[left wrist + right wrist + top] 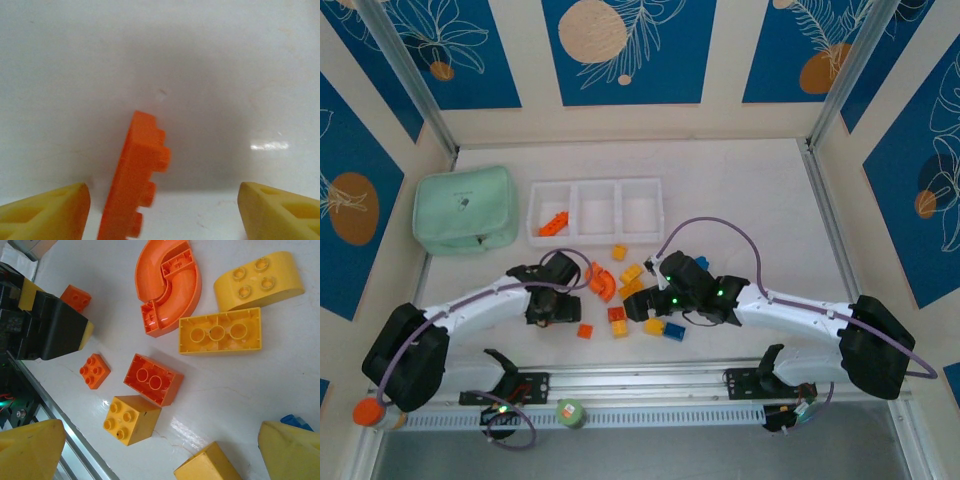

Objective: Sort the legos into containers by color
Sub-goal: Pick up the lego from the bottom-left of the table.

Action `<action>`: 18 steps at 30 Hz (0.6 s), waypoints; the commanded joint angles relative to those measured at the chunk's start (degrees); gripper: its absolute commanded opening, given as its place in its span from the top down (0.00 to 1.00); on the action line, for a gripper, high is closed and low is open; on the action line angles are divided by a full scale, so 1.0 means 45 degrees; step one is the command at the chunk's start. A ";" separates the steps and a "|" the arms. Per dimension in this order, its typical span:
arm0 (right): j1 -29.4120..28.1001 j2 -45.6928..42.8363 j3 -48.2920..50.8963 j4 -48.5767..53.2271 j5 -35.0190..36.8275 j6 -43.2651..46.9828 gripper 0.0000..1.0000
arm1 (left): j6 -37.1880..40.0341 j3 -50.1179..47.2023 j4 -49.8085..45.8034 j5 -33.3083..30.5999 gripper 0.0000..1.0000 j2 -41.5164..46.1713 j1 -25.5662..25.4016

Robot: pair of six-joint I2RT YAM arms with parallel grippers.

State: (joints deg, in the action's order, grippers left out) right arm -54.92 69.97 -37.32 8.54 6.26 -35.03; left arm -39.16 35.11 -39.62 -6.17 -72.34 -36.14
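Your top camera looks down and forward from above and behind the arm bases, taking in the whole table [750, 200], with the tray [618, 182] and bricks [618, 252] small in it. Your left wrist camera sits almost on the tabletop, facing down past its yellow fingers [45, 212] at one orange brick [137, 175]. Your right wrist camera rides higher over the loose pile, and the curved orange piece [167, 285] it sees also lies mid-table in the top view.
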 commanded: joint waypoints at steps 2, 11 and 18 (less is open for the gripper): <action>-0.0101 0.0014 0.0197 -0.0172 0.0308 -0.0204 0.01 | -0.0219 -0.0043 -0.0080 -0.1090 0.28 -0.0125 -0.0045; -0.0101 0.0154 0.0165 -0.0260 0.0327 -0.0146 0.01 | -0.0246 -0.0219 0.0328 -0.1172 0.54 -0.0267 0.0023; -0.0076 0.0243 0.0127 -0.0256 0.0308 -0.0121 0.01 | -0.0704 -0.0195 -0.0068 -0.1191 0.57 -0.0449 0.0028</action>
State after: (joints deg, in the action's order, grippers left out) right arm -54.92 70.74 -36.99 8.03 7.38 -35.20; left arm -40.62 34.85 -38.22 -10.61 -74.00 -36.12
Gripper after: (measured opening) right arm 0.990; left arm 0.429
